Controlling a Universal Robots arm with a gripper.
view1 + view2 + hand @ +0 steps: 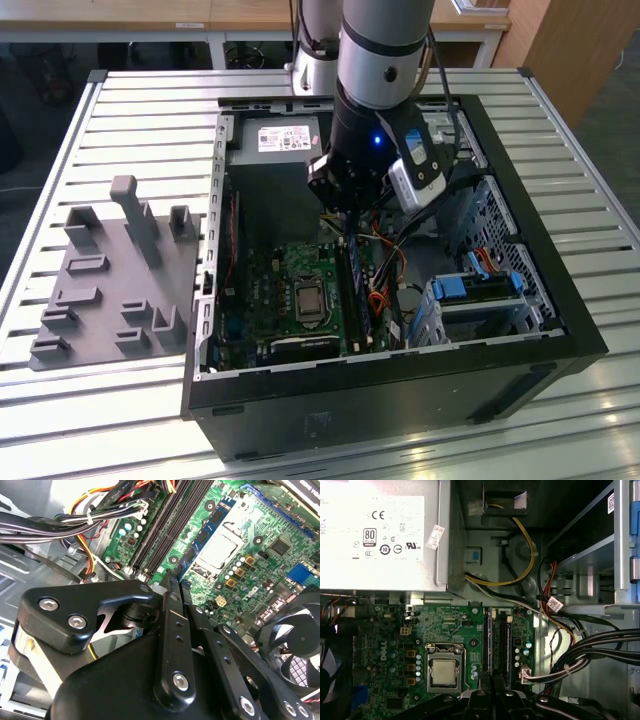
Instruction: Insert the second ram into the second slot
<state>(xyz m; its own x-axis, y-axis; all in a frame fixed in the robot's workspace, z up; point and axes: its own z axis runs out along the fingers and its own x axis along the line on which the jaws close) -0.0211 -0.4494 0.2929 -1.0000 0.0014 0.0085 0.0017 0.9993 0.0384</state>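
Pincer (178, 583) tight around second ram (199, 545)

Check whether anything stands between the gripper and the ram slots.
Nothing visible does. The gripper hangs right over the ram slots; the black cables run off to one side, not across them.

First wrist view: tool (493, 682) cut off at the picture's edge; power supply (385, 535) cropped on two sides. Second wrist view: fan (300, 635) partly cropped. Exterior view: arm (375, 90) hides the tool's tip; memory slots (352, 290) too small to judge occupancy.
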